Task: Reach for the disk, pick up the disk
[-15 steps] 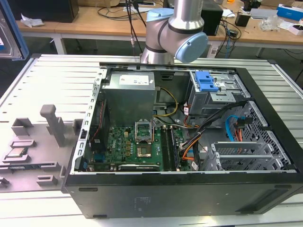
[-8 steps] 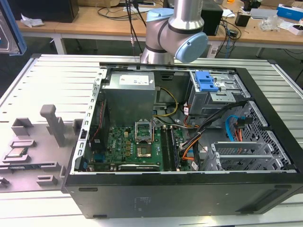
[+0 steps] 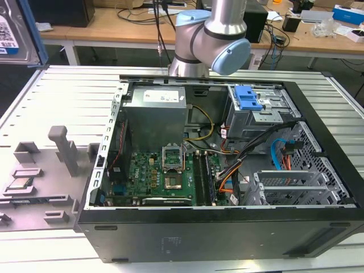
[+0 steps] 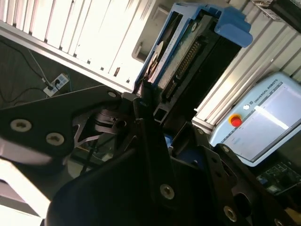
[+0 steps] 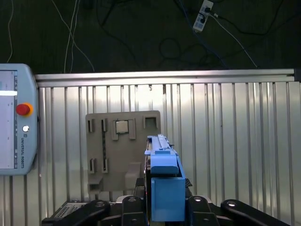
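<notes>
The disk [image 5: 162,160] is held up in the air by the tool [image 5: 162,209], high over the table [image 5: 235,141].

In the first wrist view the disk is seen from its thin edge, with its blue frame standing upright, and the black tool is clenched on it from both sides. In the second wrist view the disk [image 4: 188,52] is seen sticking out past the black fingers [image 4: 143,101], and its blue frame and a row of pins can be seen. In the exterior view the disk [image 3: 14,28] is seen in the top corner at the exterior view's left, with its white-and-blue label showing. Far below it, a grey tray [image 5: 106,141] with a small silver chip [image 5: 122,126] is laid on the ribbed table. A control tablet with a red button [image 5: 14,117] is placed beside the tray. An open computer case [image 3: 216,227] is set on the table too.
</notes>
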Robot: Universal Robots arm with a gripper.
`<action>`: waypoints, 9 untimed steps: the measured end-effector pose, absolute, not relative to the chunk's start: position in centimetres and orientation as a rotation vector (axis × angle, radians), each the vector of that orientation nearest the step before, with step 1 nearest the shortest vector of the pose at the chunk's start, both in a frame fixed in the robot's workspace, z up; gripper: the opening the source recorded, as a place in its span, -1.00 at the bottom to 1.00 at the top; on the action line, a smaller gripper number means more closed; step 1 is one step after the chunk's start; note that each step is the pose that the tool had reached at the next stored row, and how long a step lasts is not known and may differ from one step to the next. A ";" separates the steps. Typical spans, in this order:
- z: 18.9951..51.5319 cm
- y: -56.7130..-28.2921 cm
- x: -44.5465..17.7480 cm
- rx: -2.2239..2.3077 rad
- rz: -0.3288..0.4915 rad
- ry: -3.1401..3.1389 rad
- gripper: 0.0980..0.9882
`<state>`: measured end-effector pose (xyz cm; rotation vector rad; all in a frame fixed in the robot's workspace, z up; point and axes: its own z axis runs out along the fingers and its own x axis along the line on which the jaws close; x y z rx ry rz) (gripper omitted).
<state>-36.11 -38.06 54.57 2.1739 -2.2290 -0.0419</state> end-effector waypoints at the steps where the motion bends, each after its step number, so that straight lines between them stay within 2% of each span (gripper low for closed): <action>1: 54.6 -38.1 -35.5 2.174 -0.042 -2.229 -0.40; 9: 54.6 -38.1 -32.8 2.174 -0.042 -2.229 -0.40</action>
